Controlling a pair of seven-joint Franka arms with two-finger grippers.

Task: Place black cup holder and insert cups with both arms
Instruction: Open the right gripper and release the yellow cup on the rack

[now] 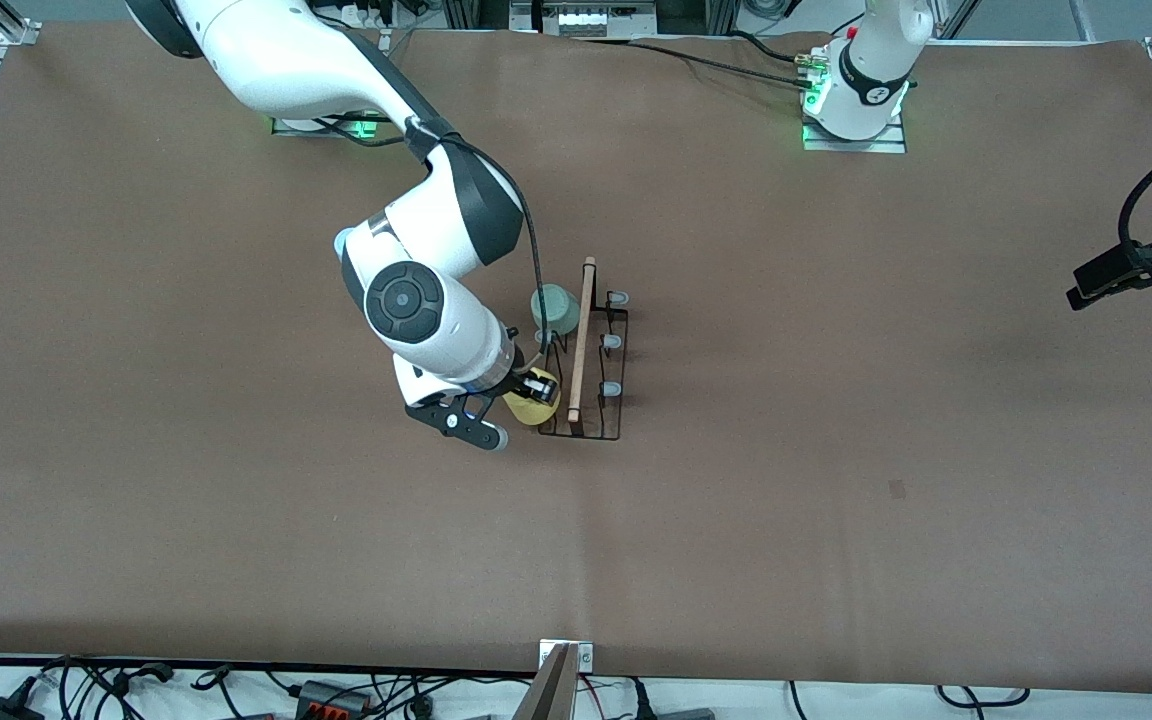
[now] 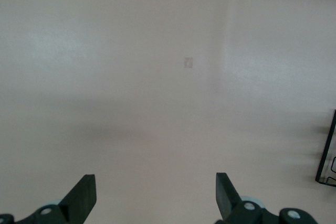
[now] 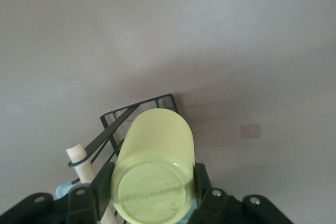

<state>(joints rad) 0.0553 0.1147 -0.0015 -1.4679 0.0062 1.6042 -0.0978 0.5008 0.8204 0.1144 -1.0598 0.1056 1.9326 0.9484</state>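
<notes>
The black cup holder (image 1: 591,365) stands mid-table, its wooden rod handle (image 1: 581,340) on top. A mint green cup (image 1: 556,308) sits upside down on a prong at the rack's end farther from the front camera. My right gripper (image 1: 533,395) is shut on the yellow cup (image 1: 521,410) and holds it at the rack's nearer end. In the right wrist view the fingers (image 3: 102,184) clamp the yellow cup (image 3: 152,166) over the rack (image 3: 136,116). My left gripper (image 1: 1096,280) waits open and empty (image 2: 155,195) over bare table. The light blue cup is out of view.
Three capped prongs (image 1: 612,342) on the rack's side toward the left arm are bare. A small mark (image 1: 897,489) lies on the brown table cover. The rack's corner (image 2: 328,156) shows in the left wrist view. Cables lie along the table's front edge.
</notes>
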